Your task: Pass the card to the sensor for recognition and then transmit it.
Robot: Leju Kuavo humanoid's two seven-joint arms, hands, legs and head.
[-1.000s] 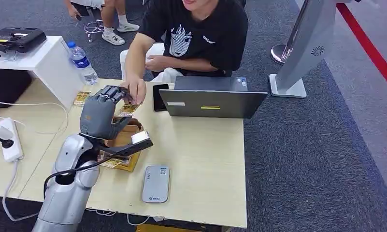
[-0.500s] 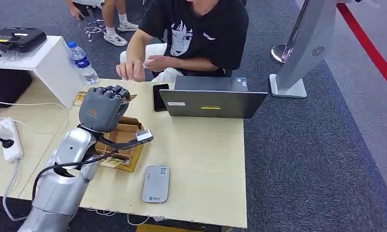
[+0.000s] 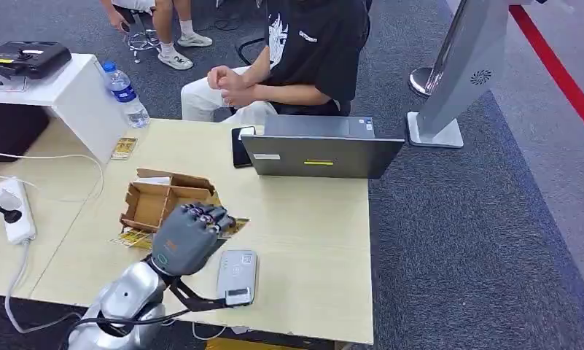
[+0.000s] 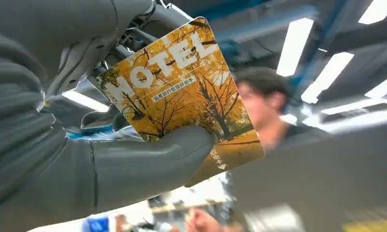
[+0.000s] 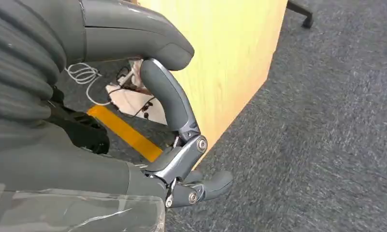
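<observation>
I've swung my left hand (image 3: 189, 240), pinching the card (image 4: 181, 92), back from the person (image 3: 303, 51) to beside the sensor (image 3: 236, 275); probably scanning next.

An office: grey carpet (image 3: 456, 219), a desk (image 3: 303, 219) with a laptop (image 3: 321, 149), ceiling strip lights (image 4: 290, 46).

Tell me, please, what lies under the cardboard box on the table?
Yellow cards stick out from beneath the cardboard box at its near edge; how far they extend underneath is hidden by the box and the left hand.
</observation>
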